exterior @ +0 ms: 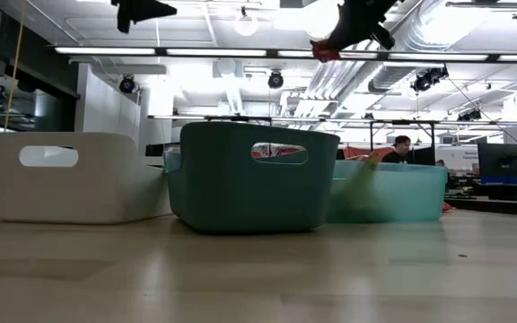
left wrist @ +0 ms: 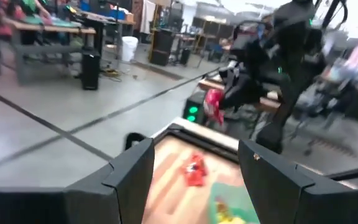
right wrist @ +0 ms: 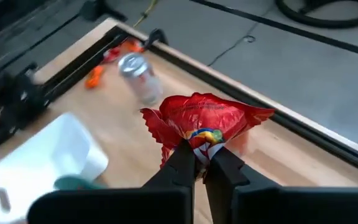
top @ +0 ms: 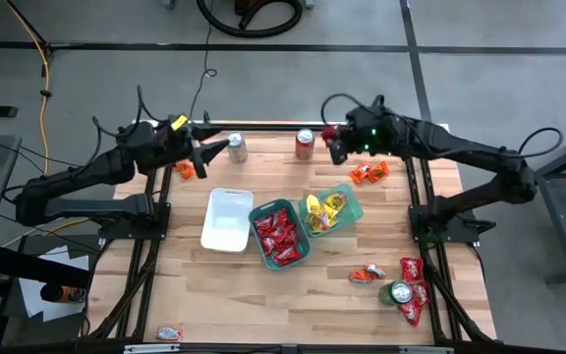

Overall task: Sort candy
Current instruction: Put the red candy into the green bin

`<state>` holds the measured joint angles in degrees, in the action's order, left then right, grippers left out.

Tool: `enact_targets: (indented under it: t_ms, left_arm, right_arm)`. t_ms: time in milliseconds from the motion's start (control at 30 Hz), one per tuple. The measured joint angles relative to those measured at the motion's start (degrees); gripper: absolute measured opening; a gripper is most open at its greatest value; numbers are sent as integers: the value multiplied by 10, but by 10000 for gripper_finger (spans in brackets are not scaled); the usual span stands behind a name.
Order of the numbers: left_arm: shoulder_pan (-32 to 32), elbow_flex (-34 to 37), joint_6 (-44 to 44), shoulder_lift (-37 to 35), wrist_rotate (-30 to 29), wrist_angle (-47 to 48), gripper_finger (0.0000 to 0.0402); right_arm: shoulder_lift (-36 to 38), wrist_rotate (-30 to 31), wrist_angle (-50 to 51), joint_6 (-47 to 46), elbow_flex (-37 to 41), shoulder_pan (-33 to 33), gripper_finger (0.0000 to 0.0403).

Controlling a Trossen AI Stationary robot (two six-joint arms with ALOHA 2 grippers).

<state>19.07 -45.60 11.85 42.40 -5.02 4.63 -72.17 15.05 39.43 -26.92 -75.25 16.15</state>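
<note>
White tray sits empty, dark teal tray holds red candy, light teal tray yellow; right gripper fingers pinch a red packet, left gripper fingers part open.

The high view looks straight down on the whole surface. The low view sits at surface level, close to the white tray and the teal tray, facing the room. Each wrist view looks forward past its own fingers. The white tray shows in three views.
</note>
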Motion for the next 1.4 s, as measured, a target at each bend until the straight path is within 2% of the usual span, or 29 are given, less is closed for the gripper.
enact_targets:
  t_ms: [167, 300, 567, 700, 833, 1100, 1300, 1400]
  left_arm:
    - [-16, 20, 70, 9, 10, -33, 220]
    - [-32, 20, 114, 16, 4, -35, 220]
    - [-70, 20, 136, 27, -6, -37, 220]
    - [-91, 21, 128, 38, -4, -54, 220]
    - [-113, 21, 86, 51, 0, -59, 220]
    - [-125, 21, 63, 57, 0, -58, 220]
    - [-124, 21, 10, 54, -2, -51, 220]
    - [-124, 21, 0, 53, -4, -43, 220]
  right_arm:
    - [0, 2, -16, 10, 49, -85, 11]
    - [2, 0, -87, 22, 107, -153, 11]
    - [2, -90, -415, 53, 194, -207, 12]
    - [2, -106, -502, 83, 203, -221, 12]
    - [2, -106, -511, 114, 203, -227, 12]
    - [-13, -106, -515, 92, 202, -225, 12]
    - [-87, -107, -506, 38, 193, -229, 14]
    - [-136, -107, -462, 34, 167, -230, 32]
